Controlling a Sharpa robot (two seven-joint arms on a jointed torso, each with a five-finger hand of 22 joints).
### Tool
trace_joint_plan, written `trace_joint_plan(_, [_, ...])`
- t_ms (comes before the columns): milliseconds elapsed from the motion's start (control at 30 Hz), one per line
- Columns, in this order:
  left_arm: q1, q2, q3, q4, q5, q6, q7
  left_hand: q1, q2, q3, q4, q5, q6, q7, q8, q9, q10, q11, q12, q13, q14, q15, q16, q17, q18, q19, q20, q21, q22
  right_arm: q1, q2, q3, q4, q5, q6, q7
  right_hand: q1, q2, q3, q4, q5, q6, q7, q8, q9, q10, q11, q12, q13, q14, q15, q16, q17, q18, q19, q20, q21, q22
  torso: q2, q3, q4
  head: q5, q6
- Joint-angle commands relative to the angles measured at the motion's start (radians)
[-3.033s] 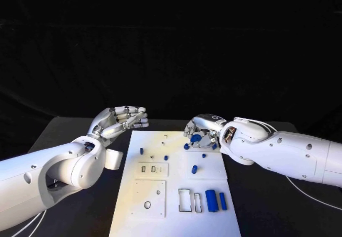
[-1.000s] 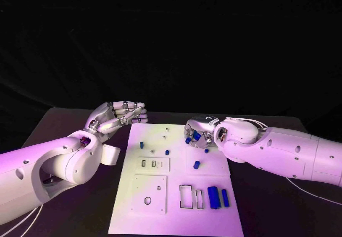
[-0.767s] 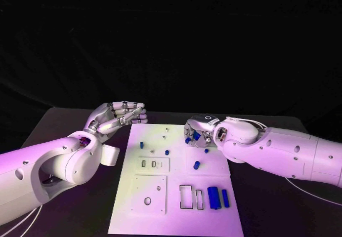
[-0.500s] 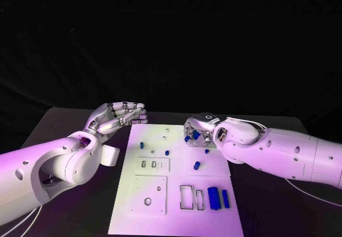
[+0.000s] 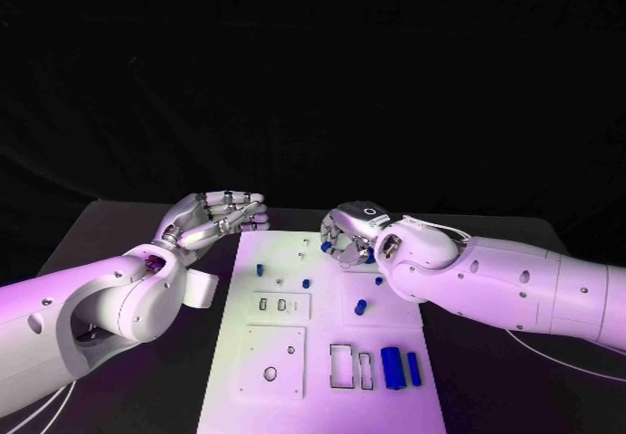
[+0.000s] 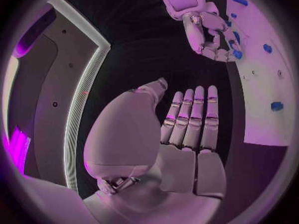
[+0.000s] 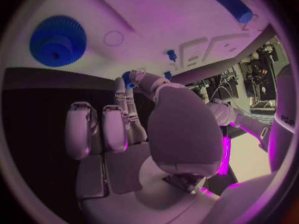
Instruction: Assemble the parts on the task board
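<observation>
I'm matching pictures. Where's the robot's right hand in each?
Head view: right hand over the task board's far end.
Left wrist view: hand beyond the left hand, at that board's edge.
Right wrist view: hand central, pinching a blue part.
Shared landmark: the task board.

Worktop (image 5: 118, 237): black, flat, set against a dark backdrop.

Lying directly on it:
- Task board (image 5: 327, 398), a long white plate at the middle of the worktop, running from the near edge toward the far side, flat on the surface.
</observation>
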Motion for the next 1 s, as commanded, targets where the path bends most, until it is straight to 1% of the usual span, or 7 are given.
trace_joint_plan(33, [0.002,0.002,0.001,0.000,-0.004,0.017,0.002,0.007,-0.003,0.006,-0.001,-0.003,-0.007,0.035,-0.006,-0.001,0.000,0.008,-0.006,0.000,-0.001,0.007,-0.006,0.001,0.006,0.006,0.001,-0.006,-0.001,0.001,0.027,0.001,-0.025,-0.012,-0.062,-0.032,0.008,0.017,0.007,0.001,0.003,-0.003,-0.005,0.046,0.094,0.008,-0.004,0.000,0.002,0.030,-0.008,0.006,0.000,-0.012,-0.001,-0.005,0.003,0.002,0.002,-0.0004,0.0017,-0.002,0.002])
trace_joint_plan(300, [0.002,0.006,0.001,0.001,-0.004,0.020,0.002,0.009,-0.003,0.008,-0.003,-0.003,-0.007,0.036,-0.007,-0.002,0.000,0.008,-0.007,0.000,0.000,0.007,-0.006,0.001,0.006,0.007,0.001,-0.006,-0.002,0.001,0.085,0.002,-0.083,-0.011,-0.071,-0.031,0.008,0.017,0.008,0.001,0.003,-0.005,-0.004,0.047,0.096,0.007,-0.003,-0.001,0.003,0.030,-0.008,0.006,0.000,-0.012,-0.001,-0.004,0.003,0.002,0.005,-0.0021,0.0053,-0.002,0.001])
trace_joint_plan(367, [0.002,0.007,0.001,0.001,-0.004,0.020,0.002,0.009,-0.003,0.008,-0.003,-0.003,-0.007,0.036,-0.007,-0.002,0.000,0.008,-0.007,0.000,0.000,0.007,-0.006,0.001,0.006,0.007,0.001,-0.006,-0.002,0.001,0.095,0.002,-0.094,-0.011,-0.072,-0.030,0.007,0.016,0.008,0.001,0.003,-0.006,-0.004,0.047,0.097,0.006,-0.003,-0.002,0.003,0.030,-0.007,0.006,0.000,-0.012,-0.001,-0.004,0.003,0.003,0.006,-0.0014,0.0040,0.001,0.001])
trace_joint_plan(533, [0.004,0.008,0.001,0.002,-0.004,0.020,0.001,0.009,-0.003,0.008,-0.003,-0.003,-0.007,0.036,-0.007,-0.002,0.000,0.008,-0.007,0.000,0.000,0.007,-0.006,0.001,0.006,0.007,0.001,-0.006,-0.002,0.000,0.111,0.003,-0.114,-0.010,-0.072,-0.029,0.007,0.016,0.009,0.000,0.003,-0.008,-0.004,0.048,0.099,0.005,-0.002,-0.003,0.003,0.030,-0.007,0.006,0.000,-0.012,-0.001,-0.004,0.003,0.002,0.008,-0.0040,0.0077,0.003,0.002])
trace_joint_plan(633, [0.004,0.008,0.001,0.002,-0.004,0.021,0.001,0.009,-0.003,0.008,-0.003,-0.003,-0.007,0.036,-0.007,-0.002,0.000,0.008,-0.007,0.000,0.000,0.007,-0.006,0.001,0.006,0.007,0.001,-0.006,-0.002,0.000,0.118,0.003,-0.124,-0.007,-0.071,-0.023,0.007,0.016,0.009,0.000,0.003,-0.009,-0.003,0.048,0.099,0.004,-0.002,-0.003,0.003,0.030,-0.007,0.006,0.000,-0.012,-0.001,-0.004,0.003,0.002,0.008,-0.0045,0.0082,0.003,0.001])
trace_joint_plan(800, [0.005,0.009,0.001,0.002,-0.004,0.021,0.001,0.009,-0.003,0.008,-0.003,-0.003,-0.007,0.036,-0.007,-0.002,0.000,0.008,-0.007,0.000,0.000,0.007,-0.006,0.001,0.006,0.007,0.001,-0.006,-0.002,0.000,0.129,0.003,-0.137,-0.001,-0.061,-0.016,0.004,0.014,0.010,0.001,0.003,-0.014,-0.002,0.048,0.102,0.001,-0.001,-0.005,0.004,0.030,-0.006,0.006,-0.002,-0.011,-0.002,-0.003,0.002,0.002,0.008,-0.0034,0.0065,0.007,0.001])
trace_joint_plan(1000, [0.007,0.010,0.001,0.001,-0.004,0.022,0.000,0.009,-0.003,0.008,-0.003,-0.003,-0.007,0.036,-0.007,-0.002,0.000,0.008,-0.007,0.000,0.000,0.007,-0.006,0.001,0.006,0.007,0.001,-0.006,-0.002,-0.001,0.134,0.002,-0.142,0.002,-0.044,-0.011,0.003,0.013,0.010,0.001,0.003,-0.016,-0.001,0.048,0.104,0.000,0.000,-0.006,0.005,0.030,-0.005,0.006,-0.003,-0.012,-0.002,-0.003,0.003,0.003,0.009,-0.0032,0.0049,0.009,-0.001])
